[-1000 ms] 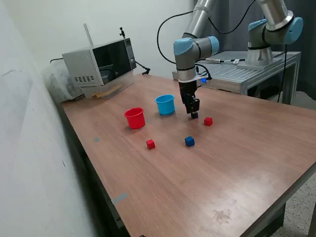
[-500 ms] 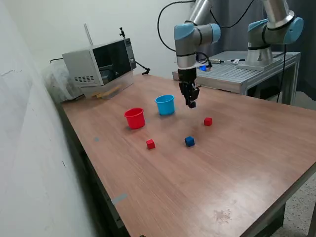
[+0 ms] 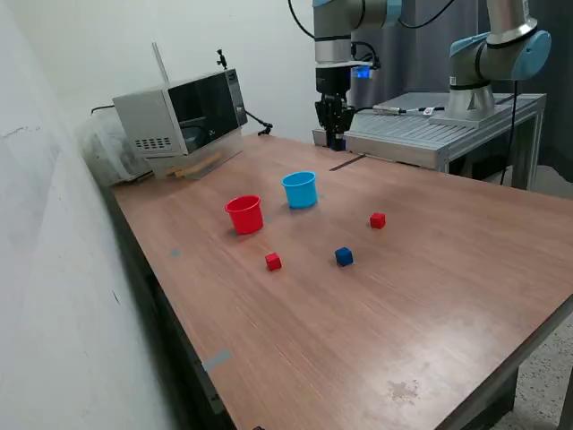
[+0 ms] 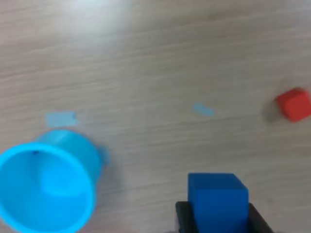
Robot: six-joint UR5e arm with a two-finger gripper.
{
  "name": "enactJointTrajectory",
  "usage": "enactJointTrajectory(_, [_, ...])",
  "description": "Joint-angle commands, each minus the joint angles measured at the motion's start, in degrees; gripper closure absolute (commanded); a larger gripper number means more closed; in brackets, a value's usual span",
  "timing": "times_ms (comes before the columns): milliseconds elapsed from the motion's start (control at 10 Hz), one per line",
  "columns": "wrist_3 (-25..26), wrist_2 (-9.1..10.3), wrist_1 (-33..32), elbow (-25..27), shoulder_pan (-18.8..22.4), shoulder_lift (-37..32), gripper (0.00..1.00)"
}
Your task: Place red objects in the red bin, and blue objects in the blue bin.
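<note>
Dark blue cube (image 4: 217,200) clamped between the end effector (image 4: 218,216) fingers, plain only in the wrist view; in the exterior view just a dark end effector (image 3: 334,136) raised well above the bench (image 3: 430,296), beyond the blue cup (image 3: 300,189). Blue cup (image 4: 46,187) empty as seen from the wrist, upright on the bench. Red cup (image 3: 244,214) beside the blue cup, inside hidden. Loose near the blue cup: second blue cube (image 3: 344,256), red cube (image 3: 377,219), another red cube (image 3: 273,261). Microwave (image 3: 179,115) well beyond the blue cup.
</note>
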Motion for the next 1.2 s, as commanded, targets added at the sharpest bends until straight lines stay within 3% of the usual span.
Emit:
enactJointTrajectory(0, [-1.0, -0.03, 0.5, -3.2, -5.1, 2.9, 1.00])
enactJointTrajectory(300, [-2.1, -0.03, 0.0, -7.0, -11.6, 10.0, 1.00])
enactJointTrajectory(700, [-2.2, 0.24, -0.2, -6.5, -11.8, 11.3, 1.00])
enactJointTrajectory(800, [-2.2, 0.24, -0.8, -6.3, -11.6, 11.2, 0.00])
enactJointTrajectory(1100, [-2.4, 0.41, -0.7, -6.2, -11.1, 10.7, 0.00])
